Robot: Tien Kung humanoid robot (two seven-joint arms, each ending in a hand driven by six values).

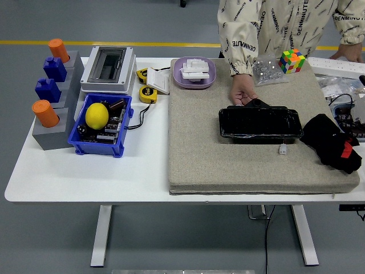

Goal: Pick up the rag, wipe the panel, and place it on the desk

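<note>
A glossy black panel (260, 123) lies flat on the grey felt mat (199, 154), right of the middle. A crumpled black rag (331, 142) with a red tag lies on the mat just right of the panel, near the table's right edge. A person stands at the far side, and one hand (243, 92) rests on the panel's far left corner. The person's other hand (345, 52) lies at the top right. Only the tip of my right gripper shows in the head view, at the right edge.
A blue bin (101, 127) holds a lemon (96, 115) and small parts. Left of it stands a grey rack (51, 123) with orange and blue pieces. Behind are a white box (108, 68), tape measures (147, 93), a purple tray (194, 72), a colour cube (291, 60) and cables (342, 108).
</note>
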